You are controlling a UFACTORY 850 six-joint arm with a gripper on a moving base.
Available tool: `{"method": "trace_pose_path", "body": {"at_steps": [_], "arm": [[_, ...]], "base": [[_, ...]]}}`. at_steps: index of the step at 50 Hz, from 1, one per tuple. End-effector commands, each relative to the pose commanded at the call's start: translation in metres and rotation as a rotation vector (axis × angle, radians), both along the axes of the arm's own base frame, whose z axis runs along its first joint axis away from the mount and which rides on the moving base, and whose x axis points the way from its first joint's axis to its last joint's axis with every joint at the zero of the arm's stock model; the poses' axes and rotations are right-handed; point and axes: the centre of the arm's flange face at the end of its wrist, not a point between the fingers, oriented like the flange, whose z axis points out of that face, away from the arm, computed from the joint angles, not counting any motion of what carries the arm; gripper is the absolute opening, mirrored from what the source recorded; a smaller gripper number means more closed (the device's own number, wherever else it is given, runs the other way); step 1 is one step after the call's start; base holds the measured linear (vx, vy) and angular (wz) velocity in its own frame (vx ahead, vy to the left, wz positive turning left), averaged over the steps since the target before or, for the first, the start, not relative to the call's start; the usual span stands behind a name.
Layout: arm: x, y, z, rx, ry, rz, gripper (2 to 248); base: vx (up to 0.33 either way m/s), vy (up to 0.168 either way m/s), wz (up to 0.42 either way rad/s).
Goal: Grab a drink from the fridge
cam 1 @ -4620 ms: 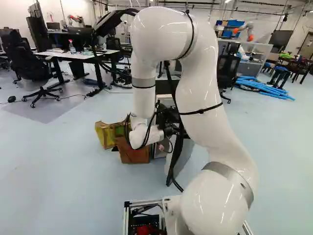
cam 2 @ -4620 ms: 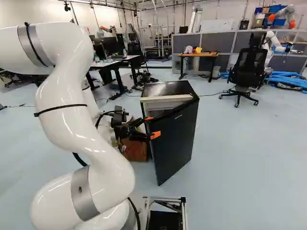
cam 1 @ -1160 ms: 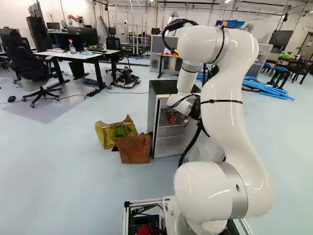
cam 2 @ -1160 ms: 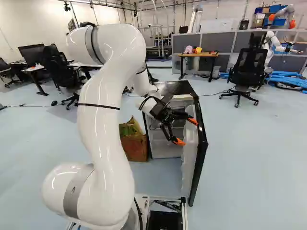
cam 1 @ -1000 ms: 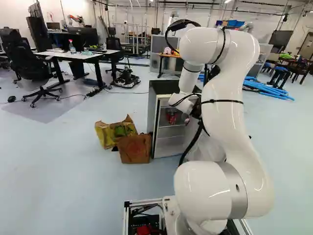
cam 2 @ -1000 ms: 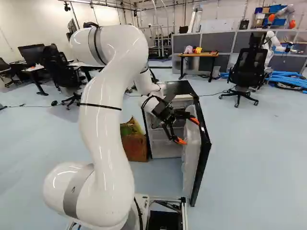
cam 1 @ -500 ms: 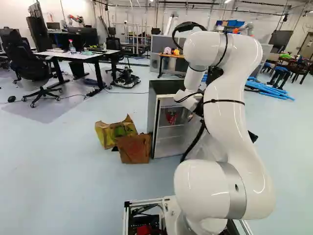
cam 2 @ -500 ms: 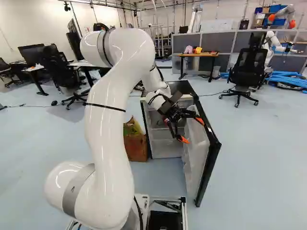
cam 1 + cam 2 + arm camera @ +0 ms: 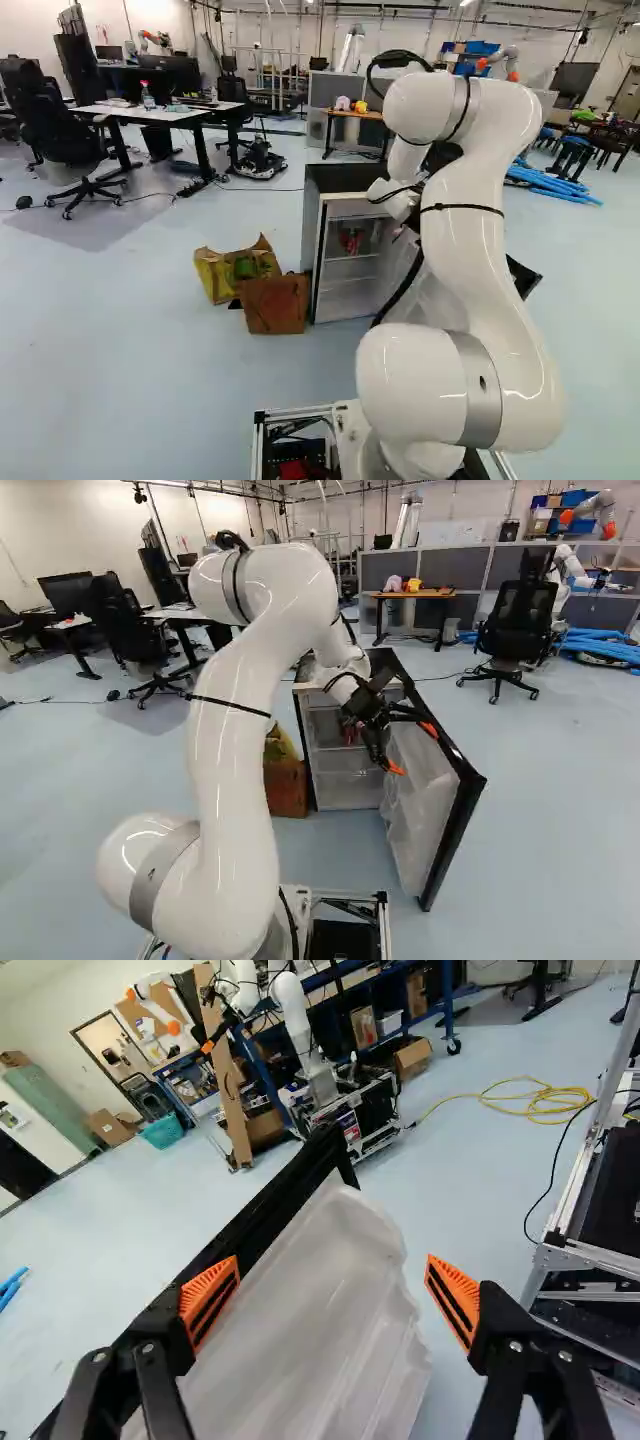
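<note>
In the right base view my gripper (image 9: pixel 412 748) is at the inner side of the fridge door (image 9: pixel 415 805), which stands wide open. The wrist view has the gripper (image 9: pixel 331 1298) open, nothing gripped; the door's pale liner (image 9: pixel 320 1310) spreads beneath and between its fingers. One finger overlaps the door's black edge; whether it touches cannot be told. The fridge (image 9: pixel 312 250) stands ahead of the base, its shelves visible. Red drink cans (image 9: pixel 350 240) sit on an upper shelf, left of the gripper, which the arm hides in the left base view.
A yellow-green bag (image 9: pixel 225 275) and a brown paper bag (image 9: pixel 275 304) are on the floor left of the fridge. Behind the fridge is a wooden table (image 9: pixel 430 595). Another robot (image 9: pixel 290 1010) and a metal-framed cart (image 9: pixel 590 1250) appear past the door in the wrist view.
The fridge door has swung wider, away from the fridge body. My arm and gripper have shifted right along with it, the fingers still apart. The base has stayed in place.
</note>
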Motion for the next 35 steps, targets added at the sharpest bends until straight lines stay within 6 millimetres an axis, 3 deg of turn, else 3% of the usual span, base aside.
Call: {"method": "trace_pose_path", "body": {"at_steps": [10, 23, 35], "arm": [[0.006, -0.016, 0.002, -0.007, -0.022, -0.024, 247], [0.005, -0.015, 0.002, -0.006, -0.019, -0.023, 247], [-0.011, -0.004, -0.001, -0.005, 0.020, 0.012, 247]], "base": [[0.000, 0.000, 0.000], [0.000, 0.000, 0.000], [0.000, 0.000, 0.000]]}}
